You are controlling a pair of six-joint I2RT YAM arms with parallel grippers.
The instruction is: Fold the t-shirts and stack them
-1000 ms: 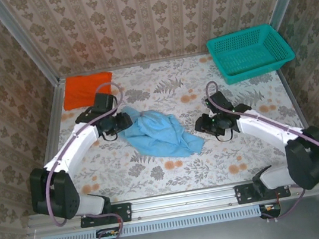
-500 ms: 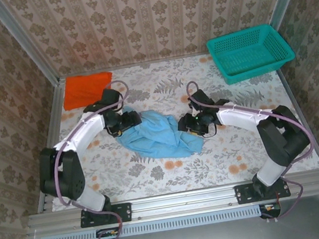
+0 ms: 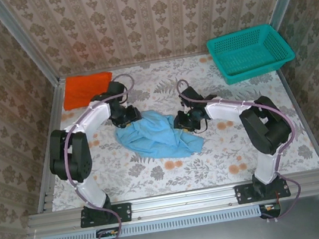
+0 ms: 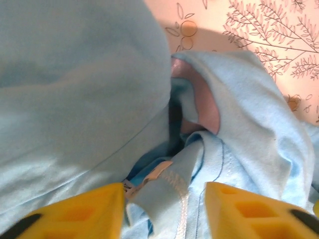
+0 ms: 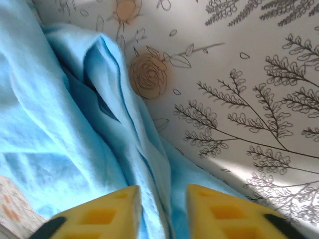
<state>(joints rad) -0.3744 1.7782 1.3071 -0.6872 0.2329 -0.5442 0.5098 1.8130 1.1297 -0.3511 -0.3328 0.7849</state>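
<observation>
Both arms have advanced onto the crumpled light blue shirt (image 3: 159,136); left claw (image 4: 164,209) and right claw (image 5: 162,209) stand apart astride its folds. Grasp pending; folding not begun.

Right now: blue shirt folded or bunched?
Bunched, not folded: the light blue t-shirt lies in an irregular wrinkled heap, with loose layers and the collar overlapping in the left wrist view.

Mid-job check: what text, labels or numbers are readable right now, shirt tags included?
No readable text in any view.
On the light blue shirt, a pale tag sits by the collar seam, too blurred and folded to read.
The orange shirt and the teal basket show no lettering.
</observation>
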